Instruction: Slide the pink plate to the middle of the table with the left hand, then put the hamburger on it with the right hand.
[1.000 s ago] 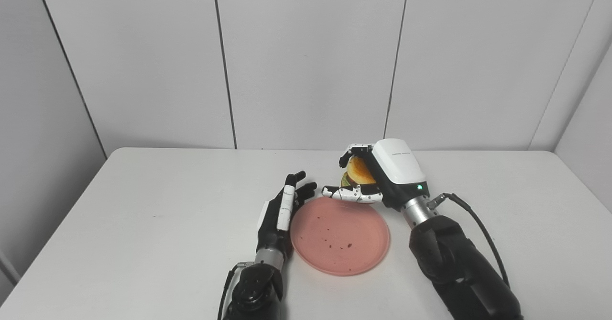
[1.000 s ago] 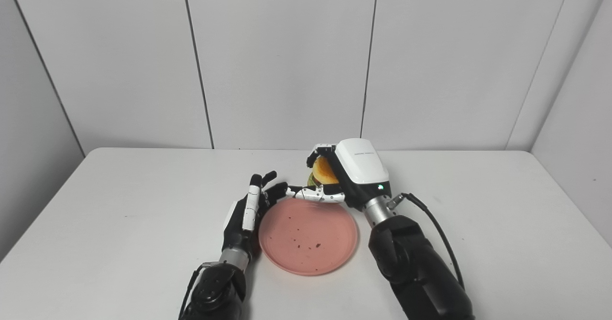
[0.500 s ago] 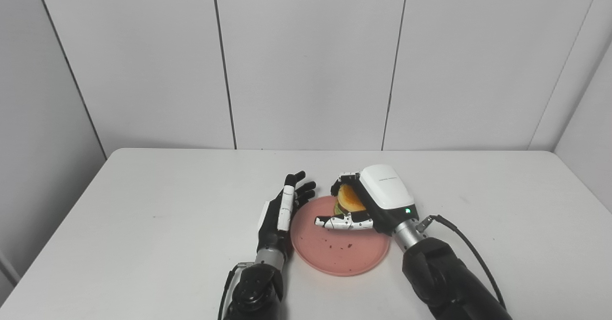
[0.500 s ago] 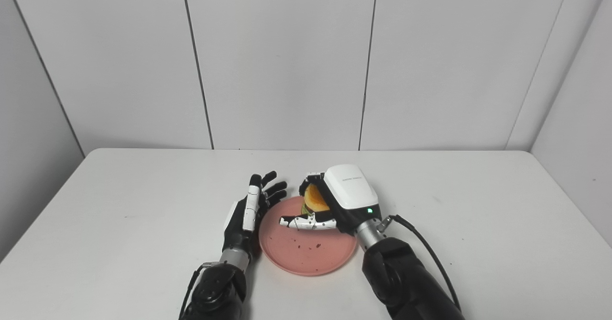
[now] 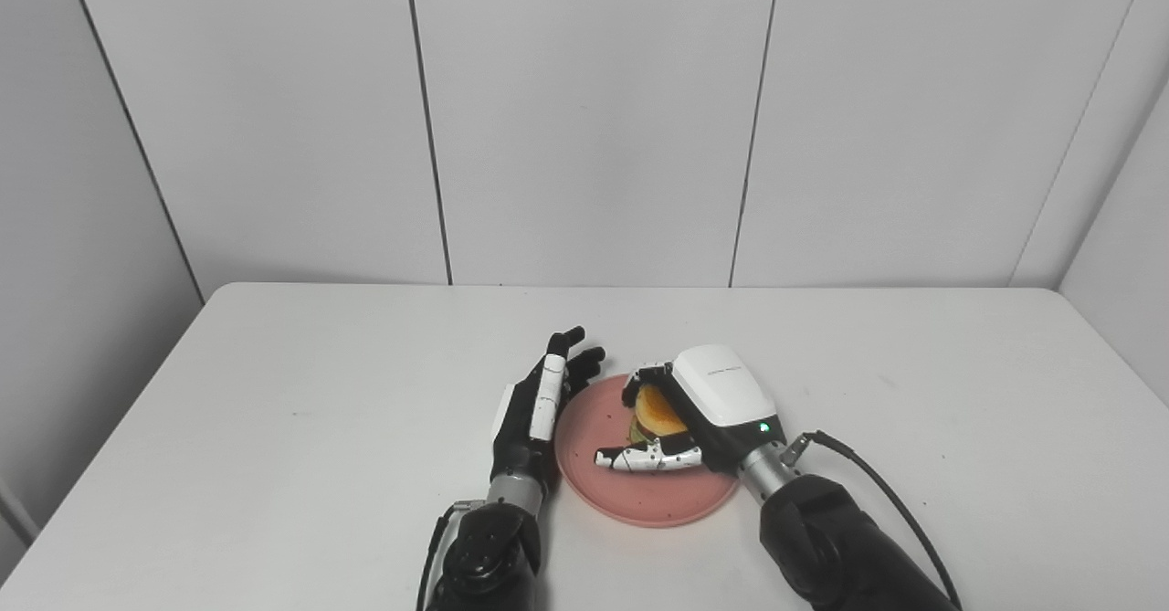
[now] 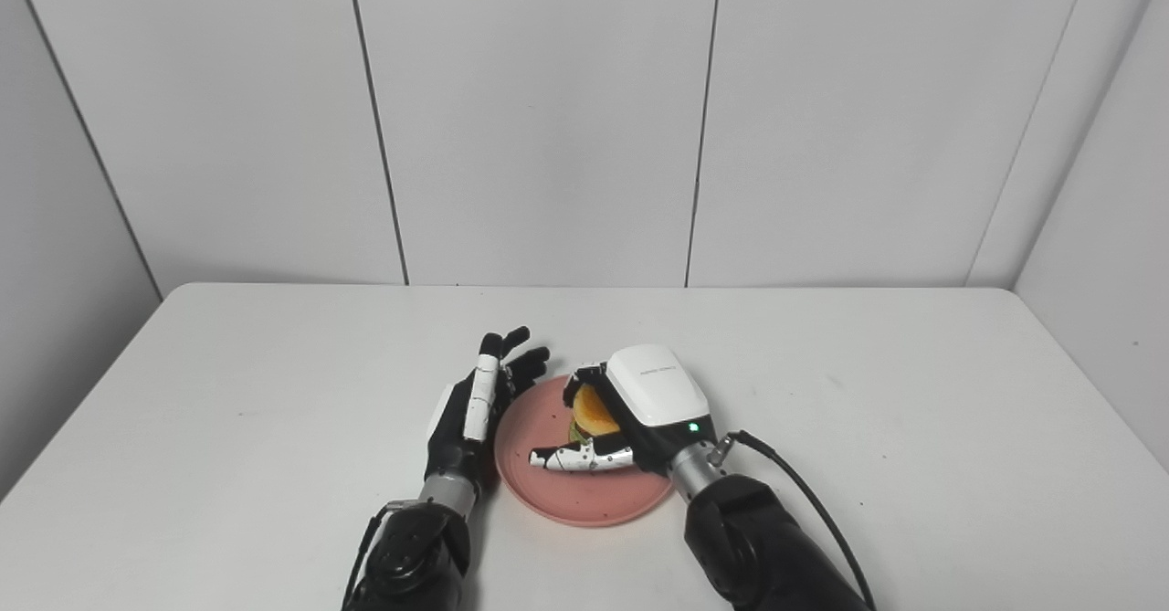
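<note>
The robot's right hand grips a golden-bunned hamburger low over the round pink plastic plate mid-bench, while the left hand, fingers spread, rests beside its rim. Released tilted, the burger could topple.

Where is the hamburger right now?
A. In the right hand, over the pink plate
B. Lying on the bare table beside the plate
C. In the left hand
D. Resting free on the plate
A: the right hand has its fingers closed around the hamburger, above the pink plate.
</note>
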You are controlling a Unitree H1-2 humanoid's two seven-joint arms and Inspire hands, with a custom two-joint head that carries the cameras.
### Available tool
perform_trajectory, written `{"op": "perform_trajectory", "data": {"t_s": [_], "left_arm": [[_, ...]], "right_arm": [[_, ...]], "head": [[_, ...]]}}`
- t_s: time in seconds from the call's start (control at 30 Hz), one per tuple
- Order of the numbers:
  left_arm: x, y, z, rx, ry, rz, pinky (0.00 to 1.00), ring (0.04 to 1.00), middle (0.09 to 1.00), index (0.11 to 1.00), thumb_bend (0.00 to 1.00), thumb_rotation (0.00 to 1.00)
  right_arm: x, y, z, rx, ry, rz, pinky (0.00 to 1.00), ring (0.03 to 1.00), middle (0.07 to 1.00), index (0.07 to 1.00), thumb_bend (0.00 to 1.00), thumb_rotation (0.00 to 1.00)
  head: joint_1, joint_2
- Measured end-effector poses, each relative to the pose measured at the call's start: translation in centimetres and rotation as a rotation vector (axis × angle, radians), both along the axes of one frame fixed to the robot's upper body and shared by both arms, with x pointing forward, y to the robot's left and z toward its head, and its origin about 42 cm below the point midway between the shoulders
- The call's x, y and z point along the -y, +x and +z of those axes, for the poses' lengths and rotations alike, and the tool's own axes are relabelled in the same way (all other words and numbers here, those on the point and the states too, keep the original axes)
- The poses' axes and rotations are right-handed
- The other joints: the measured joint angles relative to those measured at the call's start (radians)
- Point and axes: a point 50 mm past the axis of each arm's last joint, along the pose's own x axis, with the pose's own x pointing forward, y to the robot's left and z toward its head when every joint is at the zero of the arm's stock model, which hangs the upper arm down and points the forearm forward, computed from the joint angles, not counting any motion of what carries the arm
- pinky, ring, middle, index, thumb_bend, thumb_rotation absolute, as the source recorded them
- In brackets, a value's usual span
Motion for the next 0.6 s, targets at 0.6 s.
{"op": "perform_trajectory", "data": {"t_s": [0.6], "left_arm": [[0.0,0.0,0.0,-0.003,0.004,0.004,0.87,0.827,0.768,0.831,0.92,0.94]], "right_arm": [[0.2,0.1,-1.9,-0.002,-0.031,0.028,0.46,0.540,0.603,0.614,0.70,0.84]], "head": [[0.000,0.006]]}}
